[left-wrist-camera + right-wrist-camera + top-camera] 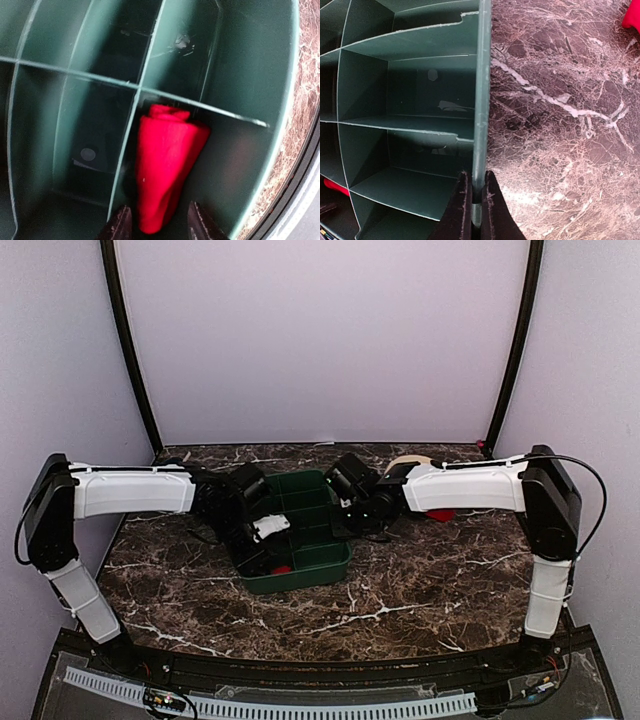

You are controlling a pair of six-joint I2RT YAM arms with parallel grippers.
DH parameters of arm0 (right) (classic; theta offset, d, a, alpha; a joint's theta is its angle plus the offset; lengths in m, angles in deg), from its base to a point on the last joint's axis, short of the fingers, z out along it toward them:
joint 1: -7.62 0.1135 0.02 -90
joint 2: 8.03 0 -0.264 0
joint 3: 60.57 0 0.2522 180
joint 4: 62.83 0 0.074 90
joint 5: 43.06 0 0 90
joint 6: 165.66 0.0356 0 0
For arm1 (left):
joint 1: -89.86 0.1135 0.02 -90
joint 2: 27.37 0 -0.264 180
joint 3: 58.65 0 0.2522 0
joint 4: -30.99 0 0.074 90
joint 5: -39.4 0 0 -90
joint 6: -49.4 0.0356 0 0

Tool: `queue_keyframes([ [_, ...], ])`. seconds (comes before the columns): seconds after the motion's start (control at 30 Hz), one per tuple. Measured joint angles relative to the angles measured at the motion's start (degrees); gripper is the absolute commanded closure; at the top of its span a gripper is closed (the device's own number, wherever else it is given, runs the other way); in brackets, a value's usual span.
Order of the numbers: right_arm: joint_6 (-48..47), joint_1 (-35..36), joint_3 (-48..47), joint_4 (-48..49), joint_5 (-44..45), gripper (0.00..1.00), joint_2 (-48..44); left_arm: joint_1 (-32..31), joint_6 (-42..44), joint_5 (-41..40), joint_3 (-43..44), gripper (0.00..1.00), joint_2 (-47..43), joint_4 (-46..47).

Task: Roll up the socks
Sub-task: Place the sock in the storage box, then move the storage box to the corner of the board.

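Observation:
A rolled bundle of red socks (167, 160) stands in a compartment at the near end of the green tray (330, 558). From above, only a bit of this bundle (281, 568) shows. My left gripper (160, 225) hovers over it, open, and both fingertips (120, 225) stand clear of the fabric. My right gripper (476, 200) is shut on the tray's right wall (481, 100). Another red sock (440, 513) lies on the table under the right arm, seen as a red corner (632, 15) in the right wrist view.
The tray is split by thin dividers (125, 82) into several compartments, and the others in view hold nothing. The dark marble table (420, 590) runs to the purple walls behind and at both sides. Both arms reach in over the tray from the sides.

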Motion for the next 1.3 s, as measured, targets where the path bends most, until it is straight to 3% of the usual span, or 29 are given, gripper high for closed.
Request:
queue_keyframes([
  [0.3, 0.79, -0.28, 0.00, 0.00, -0.15, 1.00, 0.00, 0.00, -2.47, -4.24, 2.08, 0.59, -5.16, -1.03],
  [0.63, 7.39, -0.35, -2.08, -1.11, -0.24, 1.00, 1.14, 0.00, -8.72, -14.75, 0.26, 0.57, -19.37, 9.25],
  [1.3, 43.58, -1.25, -22.84, -2.73, 10.97, 1.00, 16.83, 0.00, -21.49, -28.20, -14.53, 0.56, -37.16, 17.55],
])
